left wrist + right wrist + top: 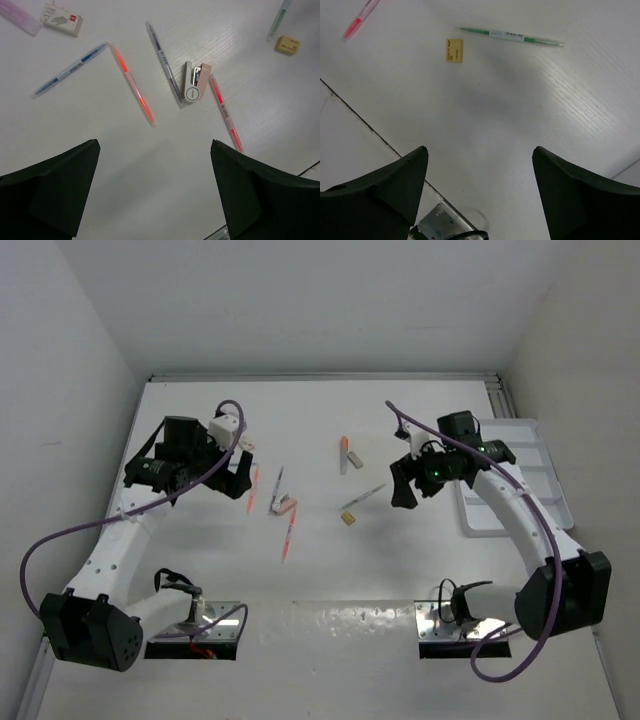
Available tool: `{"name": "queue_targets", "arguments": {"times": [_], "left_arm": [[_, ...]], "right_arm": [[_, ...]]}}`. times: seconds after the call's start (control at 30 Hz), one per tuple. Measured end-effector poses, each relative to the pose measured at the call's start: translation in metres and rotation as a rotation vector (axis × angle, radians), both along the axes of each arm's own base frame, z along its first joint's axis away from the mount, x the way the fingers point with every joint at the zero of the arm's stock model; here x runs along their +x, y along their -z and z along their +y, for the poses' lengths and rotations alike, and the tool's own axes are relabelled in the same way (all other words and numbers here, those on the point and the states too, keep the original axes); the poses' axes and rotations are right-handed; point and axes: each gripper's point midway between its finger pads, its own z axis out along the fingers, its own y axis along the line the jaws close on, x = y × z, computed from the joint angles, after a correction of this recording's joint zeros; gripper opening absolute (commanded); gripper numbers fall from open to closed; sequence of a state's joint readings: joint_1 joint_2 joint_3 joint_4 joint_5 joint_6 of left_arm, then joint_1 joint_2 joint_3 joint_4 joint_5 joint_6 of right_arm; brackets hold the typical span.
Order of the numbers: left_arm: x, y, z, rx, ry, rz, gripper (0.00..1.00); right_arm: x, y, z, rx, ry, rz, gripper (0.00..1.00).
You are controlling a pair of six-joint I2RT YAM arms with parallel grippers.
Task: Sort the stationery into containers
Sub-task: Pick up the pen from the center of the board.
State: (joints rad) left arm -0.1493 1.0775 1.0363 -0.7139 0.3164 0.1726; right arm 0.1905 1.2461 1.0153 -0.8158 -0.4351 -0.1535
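Right wrist: pen [360, 20] cut off, probably orange-red.

Bright, even light floods the white surface [320, 410]; shadows fall soft and faint (a grey smudge in the right wrist view). Glare streaks its near edge. Pictures are mostly sharp.

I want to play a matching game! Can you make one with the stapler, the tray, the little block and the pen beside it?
Things:
1 stapler
2 tray
3 little block
4 pen beside it

Matches:
A green
B white, with long compartments
C tan
D between a purple-grey pen and an orange-red pen

Pairs: 1-D, 2-B, 3-C, 4-A
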Motion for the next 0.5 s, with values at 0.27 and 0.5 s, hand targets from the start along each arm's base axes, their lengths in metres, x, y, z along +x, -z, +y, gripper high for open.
{"name": "queue_targets", "arguments": {"times": [0.27, 0.5], "left_arm": [[-0.002, 0.017, -0.011, -0.06, 0.082, 0.087, 1.0], [-0.003, 0.031, -0.004, -0.143, 0.089, 0.173, 1.0]], "right_arm": [[0.034, 0.001, 0.039, -0.131, -0.362, -0.064, 0.41], [0.067, 0.039, 0.075, -0.242, -0.658, -0.058, 0.34]]}}
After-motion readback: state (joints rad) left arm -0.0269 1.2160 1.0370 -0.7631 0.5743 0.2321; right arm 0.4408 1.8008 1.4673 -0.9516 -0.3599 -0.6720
